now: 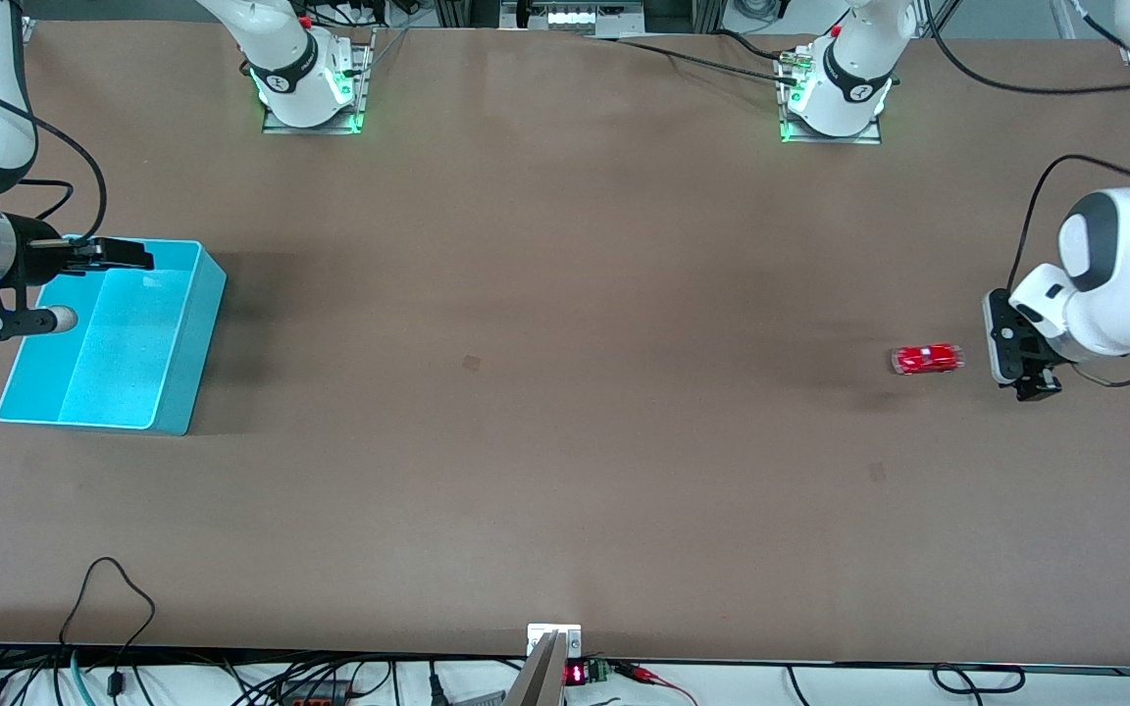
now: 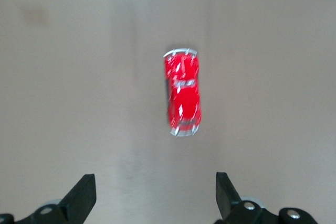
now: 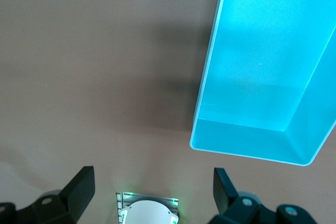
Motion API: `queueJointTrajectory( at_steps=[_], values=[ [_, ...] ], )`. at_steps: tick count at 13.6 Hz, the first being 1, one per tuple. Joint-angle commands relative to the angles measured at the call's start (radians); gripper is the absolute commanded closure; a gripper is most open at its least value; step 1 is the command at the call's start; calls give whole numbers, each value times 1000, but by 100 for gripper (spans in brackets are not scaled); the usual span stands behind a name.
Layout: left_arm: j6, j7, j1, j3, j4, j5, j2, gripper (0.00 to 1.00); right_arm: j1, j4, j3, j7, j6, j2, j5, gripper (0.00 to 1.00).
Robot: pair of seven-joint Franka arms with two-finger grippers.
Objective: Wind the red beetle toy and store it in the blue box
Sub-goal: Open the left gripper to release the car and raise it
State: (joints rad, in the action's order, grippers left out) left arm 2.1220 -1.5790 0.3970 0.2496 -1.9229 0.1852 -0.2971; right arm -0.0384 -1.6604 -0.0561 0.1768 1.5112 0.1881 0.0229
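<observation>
Front view: brown table (image 1: 565, 412), robot bases along its farthest edge.
Red beetle toy (image 1: 927, 359): on its wheels on the bare table, toward the left arm's end; ungripped, nothing touching it.
Long axis: along the table's length, from one arm's end toward the other; nose end not identifiable; in the left wrist view (image 2: 182, 93), lined up with the camera's line of sight, a silvery bumper at each end.
Left gripper (image 1: 1024, 363): just beside the toy, toward the table's end; fingers (image 2: 84, 195) spread wide, holding nothing, toy centred ahead of the gap.
Blue box (image 1: 187, 333): toward the right arm's end, well apart from the toy; empty in the right wrist view (image 3: 210, 77).
Right gripper (image 1: 124, 255): over the box's farthest rim; fingers (image 3: 223, 187) spread, empty; arm waiting.
Progress: toy already wound and let go; grasping it again and storing left.
</observation>
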Motion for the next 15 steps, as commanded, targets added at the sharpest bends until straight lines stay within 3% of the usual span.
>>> queueJointTrajectory(
  at_steps=[1, 8, 15],
  values=[
    [-48, 34, -32, 8, 30, -82, 35, 0, -5, 14, 4, 12, -19, -2, 9, 0],
    [-54, 308, -112, 7, 59, -184, 59, 0, -6, 13, 4, 16, -20, -1, 8, 0],
    [-19, 921, -216, -29, 105, -190, 61, 0, -11, 13, 4, 27, -19, 2, 8, 0]
  ],
)
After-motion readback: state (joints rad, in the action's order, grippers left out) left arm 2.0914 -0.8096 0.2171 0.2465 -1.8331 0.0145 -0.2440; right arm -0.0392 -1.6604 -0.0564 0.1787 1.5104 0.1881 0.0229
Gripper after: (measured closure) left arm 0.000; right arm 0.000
